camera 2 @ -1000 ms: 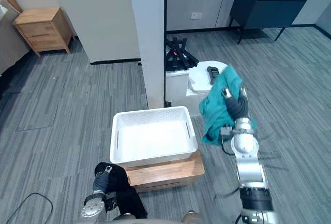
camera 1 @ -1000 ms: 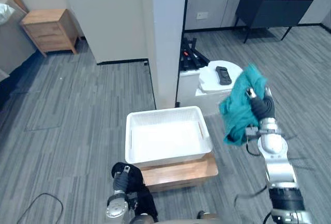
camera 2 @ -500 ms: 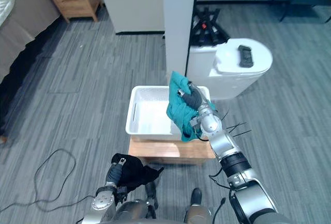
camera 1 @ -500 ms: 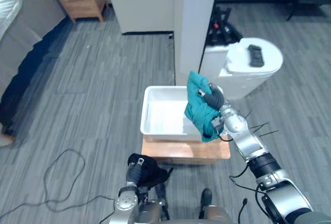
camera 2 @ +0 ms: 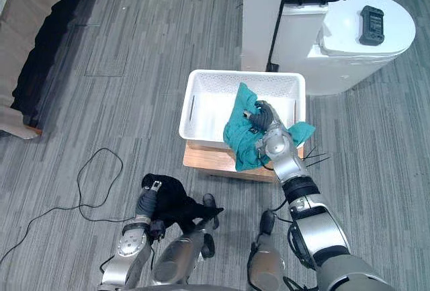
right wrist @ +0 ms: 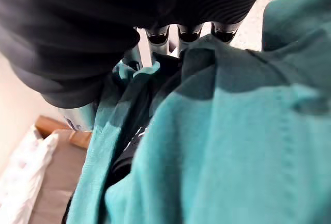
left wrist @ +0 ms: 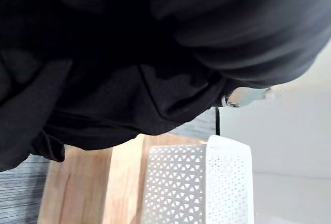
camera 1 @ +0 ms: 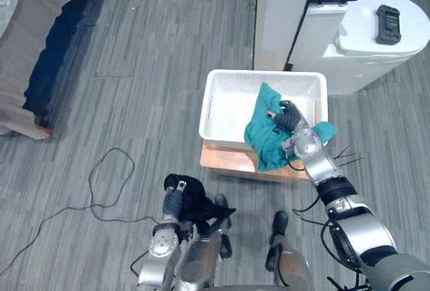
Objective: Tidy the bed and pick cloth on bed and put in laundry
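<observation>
Stereo head views with both wrist views, read from left to right.

- The bed (camera 1: 20,29) occupied the upper left corner, its pale side panel above a dark skirt that reached the grey plank floor (camera 1: 134,103).
- The left hand (camera 1: 175,197) hung low above the floor, near the bench's front left corner. Its fingers were closed round a bunched black cloth (camera 1: 199,201), which was clear of both the bed and the basket. In the left wrist view the black cloth (left wrist: 129,79) covered most of the frame, with the bench's wooden top (left wrist: 88,182) and the basket's perforated wall (left wrist: 207,182) past it.
- The white basket (camera 1: 228,106) stood on the low wooden bench (camera 1: 232,158), taking up most of its top. A strip of wood was left bare along the front edge.
- The teal cloth (camera 1: 265,136) lay partly inside the basket, at its right half. It draped over the front rim onto the bench's front edge, and a fold spilled over the basket's right rim.
- The right hand (camera 1: 290,115) sat over the basket's front right part, opening to release the teal cloth. In the right wrist view its dark-tipped fingers (right wrist: 189,33) showed against the teal folds (right wrist: 232,146).
- A white pillar (camera 1: 275,15) rose behind the basket.
- A white rounded unit (camera 1: 376,46) stood at the upper right, carrying a black handset (camera 1: 390,19) on top.
</observation>
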You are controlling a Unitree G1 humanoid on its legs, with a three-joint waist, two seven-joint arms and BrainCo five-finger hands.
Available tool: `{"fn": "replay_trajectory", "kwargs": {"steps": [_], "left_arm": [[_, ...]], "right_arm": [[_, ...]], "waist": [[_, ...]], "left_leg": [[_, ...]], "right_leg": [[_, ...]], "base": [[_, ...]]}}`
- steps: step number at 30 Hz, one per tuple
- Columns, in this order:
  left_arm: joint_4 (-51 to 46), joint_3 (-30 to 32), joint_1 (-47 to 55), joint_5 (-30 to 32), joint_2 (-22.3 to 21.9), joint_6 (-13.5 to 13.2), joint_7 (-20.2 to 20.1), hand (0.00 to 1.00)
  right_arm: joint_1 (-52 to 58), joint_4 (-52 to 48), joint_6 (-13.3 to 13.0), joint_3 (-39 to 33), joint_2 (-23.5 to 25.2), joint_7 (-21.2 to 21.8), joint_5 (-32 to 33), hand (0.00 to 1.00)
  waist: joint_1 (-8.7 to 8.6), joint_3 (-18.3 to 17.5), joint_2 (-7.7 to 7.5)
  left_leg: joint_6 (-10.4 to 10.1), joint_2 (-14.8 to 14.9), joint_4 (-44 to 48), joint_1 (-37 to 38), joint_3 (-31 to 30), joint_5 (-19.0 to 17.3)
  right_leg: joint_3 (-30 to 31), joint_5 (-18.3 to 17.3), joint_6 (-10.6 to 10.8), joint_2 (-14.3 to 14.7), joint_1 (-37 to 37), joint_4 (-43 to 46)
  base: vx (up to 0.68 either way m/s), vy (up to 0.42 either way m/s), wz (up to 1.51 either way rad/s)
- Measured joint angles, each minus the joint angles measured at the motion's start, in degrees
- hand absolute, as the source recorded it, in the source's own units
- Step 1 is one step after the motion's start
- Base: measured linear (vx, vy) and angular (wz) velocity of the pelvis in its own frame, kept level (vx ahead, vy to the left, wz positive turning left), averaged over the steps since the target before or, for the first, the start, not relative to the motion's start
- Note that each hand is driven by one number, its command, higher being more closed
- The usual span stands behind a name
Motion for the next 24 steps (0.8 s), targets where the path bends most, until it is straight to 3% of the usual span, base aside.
{"fn": "replay_trajectory", "kwargs": {"steps": [5,8,9,12,16,19,24], "left_arm": [[-4.8,-1.0,-0.8,0.0,0.2,-0.3,-0.1,1.0],[-10.4,-0.9,-0.8,0.0,1.3,-1.0,-0.2,1.0],[-13.4,-0.3,-0.8,0.1,2.2,-1.1,-0.2,1.0],[-18.0,1.0,-0.6,0.0,2.4,-1.1,-0.2,1.0],[-27.4,4.6,-2.4,0.0,4.0,-1.2,0.2,1.0],[-28.5,7.6,-8.8,-1.1,5.8,-1.7,2.1,1.0],[-26.2,12.2,-25.3,-0.8,10.5,-3.6,9.2,1.0]], "right_arm": [[0.2,-2.3,0.4,-2.7,-0.3,-1.8,-4.8,0.0],[5.2,-12.0,0.3,-4.0,-0.2,-3.6,-8.9,0.0],[9.9,-16.7,0.4,-5.6,0.2,-4.3,-12.0,0.0],[17.0,-21.6,0.9,-9.1,1.1,-4.8,-15.2,0.0],[28.8,-27.8,3.0,-14.1,5.0,-5.5,-17.2,0.0],[33.4,-27.9,3.6,-14.9,5.9,-6.2,-17.9,0.0],[39.9,-27.5,4.1,-15.9,8.1,-6.1,-17.8,0.0]], "waist": [[-0.44,0.0,-0.05],[-2.03,-0.1,-0.24],[-3.31,-0.3,-0.56],[-4.18,-0.7,-1.27],[-6.76,-3.5,-3.56],[-7.96,-6.1,-4.16],[-8.64,-8.3,-4.02]], "left_leg": [[0.1,0.0,0.0,2.7,0.3,0.1],[0.5,0.3,-0.1,3.9,0.7,-0.3],[0.7,0.3,-0.1,4.9,1.3,-0.4],[1.1,0.3,-0.1,6.1,2.2,-0.8],[1.2,0.3,-0.1,7.3,3.5,-1.3],[1.1,0.3,-0.1,8.0,4.2,-1.5],[1.1,0.5,-0.1,9.2,5.2,-1.5]], "right_leg": [[0.1,0.1,0.1,0.0,2.8,-0.3],[0.3,-0.2,0.2,0.3,3.8,-0.4],[0.6,-0.7,0.4,0.3,4.6,-0.4],[1.4,-1.2,0.7,0.2,5.4,-0.4],[2.5,-1.4,0.9,0.2,5.8,-0.6],[3.4,-1.3,1.0,0.4,6.0,-0.6],[4.0,-1.3,1.0,0.6,6.8,-0.5]], "base": [[0.05,-0.004,0.0],[0.02,-0.018,-0.06],[0.01,-0.017,-0.12],[0.01,-0.015,-0.16],[0.02,-0.016,-0.2],[0.01,-0.017,-0.16],[-0.02,-0.002,-0.07]]}}
